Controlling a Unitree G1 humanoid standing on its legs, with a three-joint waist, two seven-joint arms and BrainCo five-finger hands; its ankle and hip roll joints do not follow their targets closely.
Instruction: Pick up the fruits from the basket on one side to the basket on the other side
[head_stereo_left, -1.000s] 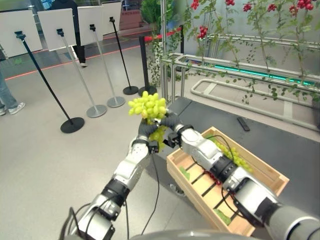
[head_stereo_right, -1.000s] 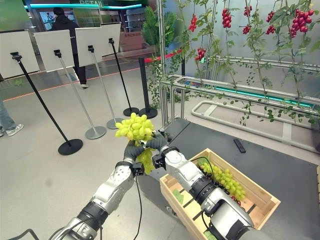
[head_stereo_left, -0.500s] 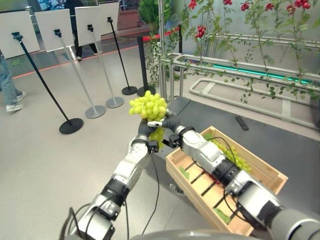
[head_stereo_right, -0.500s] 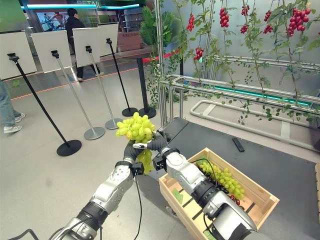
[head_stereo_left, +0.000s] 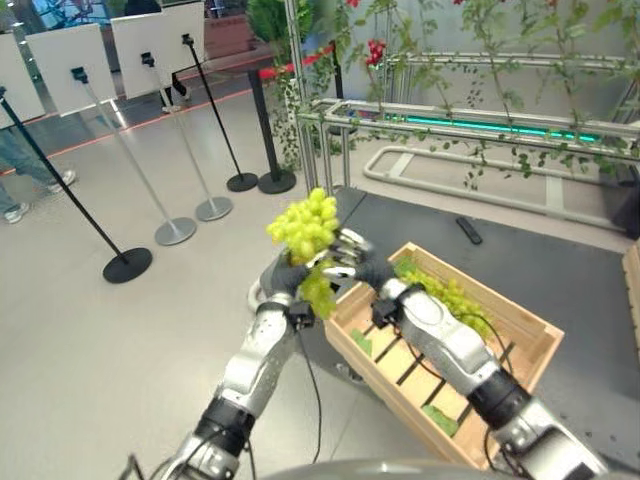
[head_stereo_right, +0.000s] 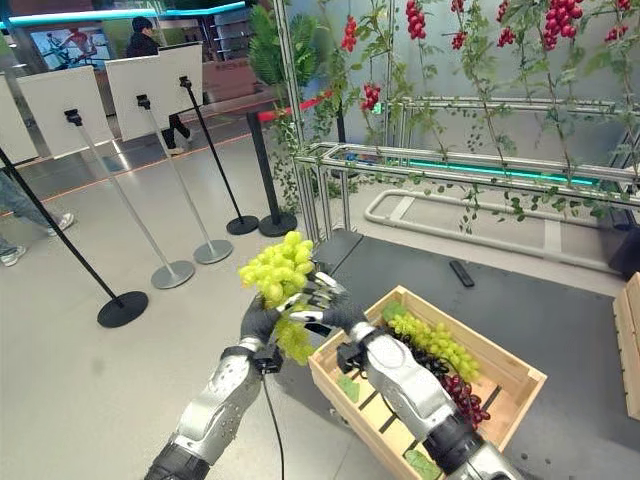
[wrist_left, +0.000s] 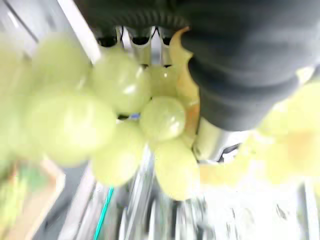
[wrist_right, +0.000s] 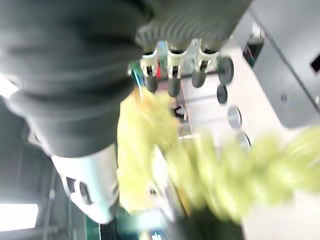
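Left eye view: my right hand is open beside my left hand (head_stereo_left: 283, 275), which is wrapped round the green grape bunch (head_stereo_left: 305, 225), mid-frame, held up just off the wooden crate (head_stereo_left: 531, 337) corner.

Right eye view: more grapes, green and dark red, lie in that crate at lower right. Another crate edge (head_stereo_right: 627, 340) peeks in at the far right.

Left wrist view: grapes sit right against my fingers.

Right wrist view: fingers open beside the bunch.

I'd say keep the left grip gentle and steady so nothing drops off while carrying.
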